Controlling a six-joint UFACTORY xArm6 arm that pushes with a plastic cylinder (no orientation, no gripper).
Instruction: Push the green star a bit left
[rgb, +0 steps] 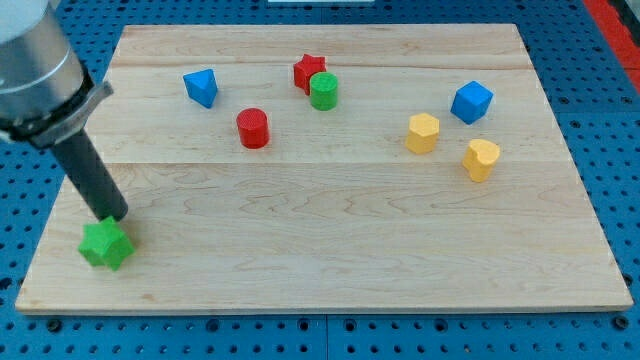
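The green star (105, 245) lies near the board's bottom left corner. My tip (114, 217) is at the star's upper right edge, touching or nearly touching it. The dark rod slants up to the view's left, to the grey arm at the top left corner.
On the wooden board (330, 260): a blue block (201, 87) at the upper left, a red cylinder (253, 128), a red star (309, 71) touching a green cylinder (323, 91), a blue cube (471, 101), and two yellow blocks (422, 133) (481, 159) at the right.
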